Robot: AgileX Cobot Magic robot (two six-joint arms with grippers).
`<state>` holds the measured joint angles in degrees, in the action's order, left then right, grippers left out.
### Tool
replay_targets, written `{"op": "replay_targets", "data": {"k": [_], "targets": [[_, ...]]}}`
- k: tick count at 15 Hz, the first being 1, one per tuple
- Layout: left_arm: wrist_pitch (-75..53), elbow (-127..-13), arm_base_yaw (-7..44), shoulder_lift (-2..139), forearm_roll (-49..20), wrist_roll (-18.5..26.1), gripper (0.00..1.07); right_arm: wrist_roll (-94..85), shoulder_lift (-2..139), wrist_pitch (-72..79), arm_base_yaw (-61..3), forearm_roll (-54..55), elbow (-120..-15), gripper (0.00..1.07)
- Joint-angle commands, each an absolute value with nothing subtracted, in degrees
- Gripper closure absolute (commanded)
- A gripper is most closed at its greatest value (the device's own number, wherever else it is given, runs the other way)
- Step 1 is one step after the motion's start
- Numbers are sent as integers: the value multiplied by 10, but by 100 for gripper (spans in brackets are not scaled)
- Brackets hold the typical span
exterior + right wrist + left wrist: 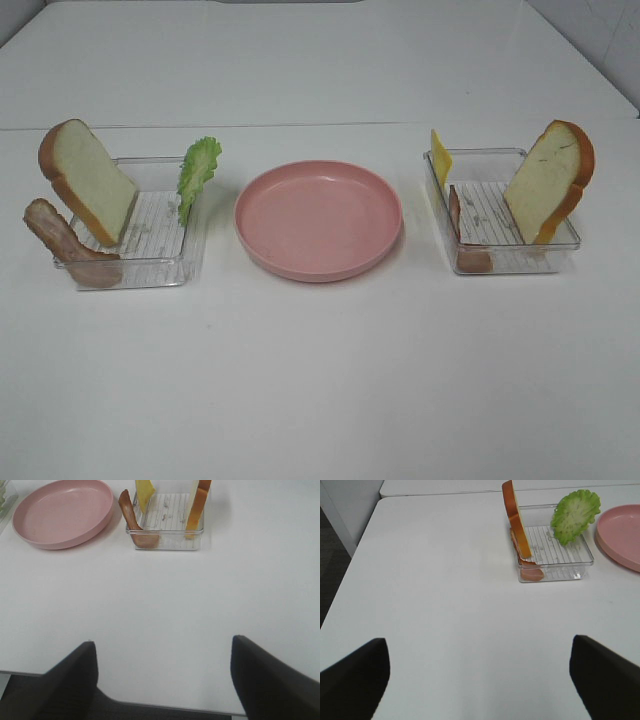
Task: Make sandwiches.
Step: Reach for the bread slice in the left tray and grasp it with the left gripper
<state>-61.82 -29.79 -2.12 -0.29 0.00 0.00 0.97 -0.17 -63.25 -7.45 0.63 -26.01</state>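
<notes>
Gaping empty, the left gripper faces a bread slice well ahead; the right gripper likewise, probable bacon in a tray.

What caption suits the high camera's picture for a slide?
Pink plate between left tray, holding lettuce, and right tray, holding cheese, each with bread and bacon.

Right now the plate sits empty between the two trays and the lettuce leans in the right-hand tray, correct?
No. The lettuce leans in the left-hand tray, not the right-hand tray, as the exterior high view shows. The plate does sit empty between them.
</notes>
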Motion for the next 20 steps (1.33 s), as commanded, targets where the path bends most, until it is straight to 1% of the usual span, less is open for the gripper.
{"op": "replay_targets", "data": {"k": [1,20], "targets": [[-616,-296,-19,-13,-4,-4,17,10,-21,-630,-73,8,-258,34],[-616,-296,-19,-11,-4,-4,17,10,-21,-630,-73,8,-258,34]]}}
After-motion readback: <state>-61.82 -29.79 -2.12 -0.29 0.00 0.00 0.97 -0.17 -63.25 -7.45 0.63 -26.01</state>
